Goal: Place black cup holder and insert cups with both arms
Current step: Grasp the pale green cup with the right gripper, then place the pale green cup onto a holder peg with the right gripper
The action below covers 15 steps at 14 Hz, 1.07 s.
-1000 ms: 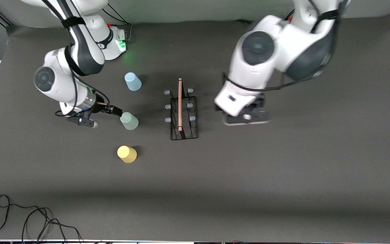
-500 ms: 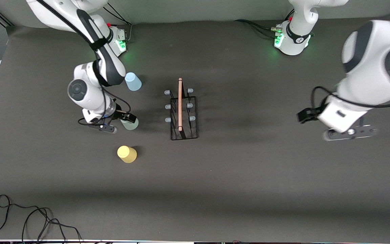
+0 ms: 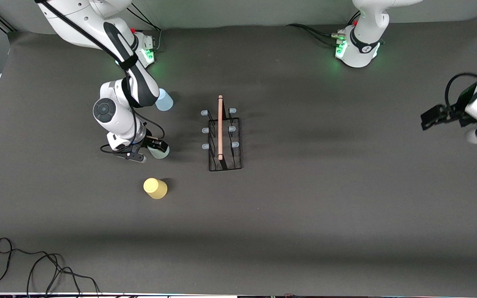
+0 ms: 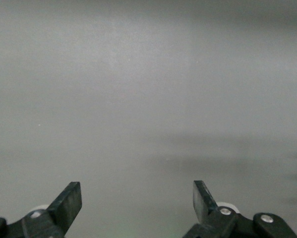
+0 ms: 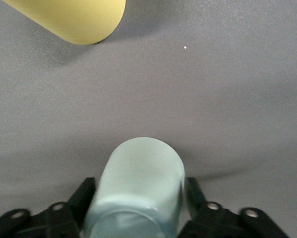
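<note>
The black cup holder (image 3: pixel 220 136) stands mid-table with its wooden rod handle on top. A light blue cup (image 3: pixel 165 102) stands toward the right arm's end, partly covered by that arm. The pale green cup (image 3: pixel 162 153) (image 5: pixel 141 171) is nearer the front camera. My right gripper (image 3: pixel 155 147) (image 5: pixel 140 194) is just starting to close on the green cup, one finger on each side. The yellow cup (image 3: pixel 155 188) (image 5: pixel 74 20) stands nearer still, free. My left gripper (image 3: pixel 432 117) (image 4: pixel 137 198) hangs open and empty over the left arm's end of the table.
The arm bases (image 3: pixel 145 49) (image 3: pixel 356 47) glow green at the table's edge farthest from the front camera. A loose black cable (image 3: pixel 35 265) lies at the near corner on the right arm's end. Bare dark mat surrounds the holder.
The left arm swung from beside the holder out to its own end of the table. The right gripper moved onto the green cup and began to close.
</note>
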Available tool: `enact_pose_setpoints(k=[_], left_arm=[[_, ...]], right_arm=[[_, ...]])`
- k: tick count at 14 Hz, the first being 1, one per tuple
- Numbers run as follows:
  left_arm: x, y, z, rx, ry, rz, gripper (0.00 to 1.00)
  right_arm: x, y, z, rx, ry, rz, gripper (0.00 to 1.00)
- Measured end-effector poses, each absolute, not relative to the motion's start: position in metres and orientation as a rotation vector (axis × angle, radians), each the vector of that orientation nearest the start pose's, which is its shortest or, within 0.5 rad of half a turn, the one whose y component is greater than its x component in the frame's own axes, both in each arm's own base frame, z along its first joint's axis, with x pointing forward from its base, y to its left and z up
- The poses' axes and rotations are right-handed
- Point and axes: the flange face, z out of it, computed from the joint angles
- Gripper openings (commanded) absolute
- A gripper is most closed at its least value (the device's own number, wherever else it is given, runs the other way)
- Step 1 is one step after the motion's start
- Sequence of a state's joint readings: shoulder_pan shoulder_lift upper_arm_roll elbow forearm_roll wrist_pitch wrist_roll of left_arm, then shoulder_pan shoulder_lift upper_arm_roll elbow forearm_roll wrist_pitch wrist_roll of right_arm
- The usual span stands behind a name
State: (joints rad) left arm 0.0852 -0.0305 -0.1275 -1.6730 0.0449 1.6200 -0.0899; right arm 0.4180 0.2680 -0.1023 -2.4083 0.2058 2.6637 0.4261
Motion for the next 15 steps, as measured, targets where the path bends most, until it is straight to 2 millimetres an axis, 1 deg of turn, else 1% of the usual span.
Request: enact_pose_setpoints(k=[2, 3, 4, 5, 7, 8, 9, 10, 12, 13, 15], left_arm=[[0.53, -0.018, 0.615, -3.088, -0.003, 0.012, 1.0], [0.524, -0.017, 0.617, -3.1, 0.015, 0.009, 1.0], [0.523, -0.018, 0.615, -3.128, 0.025, 0.011, 1.0], [0.523, -0.019, 0.612, -3.147, 0.04, 0.019, 1.0], [0.526, -0.02, 0.604, -3.156, 0.067, 0.035, 0.98], [0.527, -0.02, 0.6, -3.158, 0.073, 0.046, 0.98], [0.529, -0.02, 0.597, -3.158, 0.075, 0.055, 0.98], [0.53, -0.02, 0.595, -3.159, 0.075, 0.061, 0.98], [0.53, -0.017, 0.593, -3.159, 0.067, 0.065, 0.98], [0.53, -0.011, 0.594, -3.159, 0.05, 0.062, 0.98], [0.53, 0.0, 0.596, -3.16, 0.02, 0.053, 0.98]], right_arm=[[0.475, 0.148, 0.208, -3.044, 0.443, 0.036, 0.0], [0.476, 0.148, 0.214, -3.041, 0.441, 0.037, 0.0], [0.476, 0.15, 0.223, -3.035, 0.438, 0.043, 0.0], [0.477, 0.152, 0.237, -3.026, 0.445, 0.055, 0.0], [0.475, 0.159, 0.275, -2.997, 0.483, 0.074, 0.0], [0.47, 0.17, 0.295, -2.983, 0.491, 0.077, 0.0], [0.463, 0.188, 0.313, -2.968, 0.509, 0.073, 0.0], [0.453, 0.211, 0.329, -2.949, 0.54, 0.065, 0.0], [0.432, 0.263, 0.353, -2.913, 0.601, 0.051, 0.0], [0.422, 0.287, 0.36, -2.899, 0.629, 0.051, 0.0], [0.402, 0.32, 0.364, -2.882, 0.682, 0.064, 0.0]])
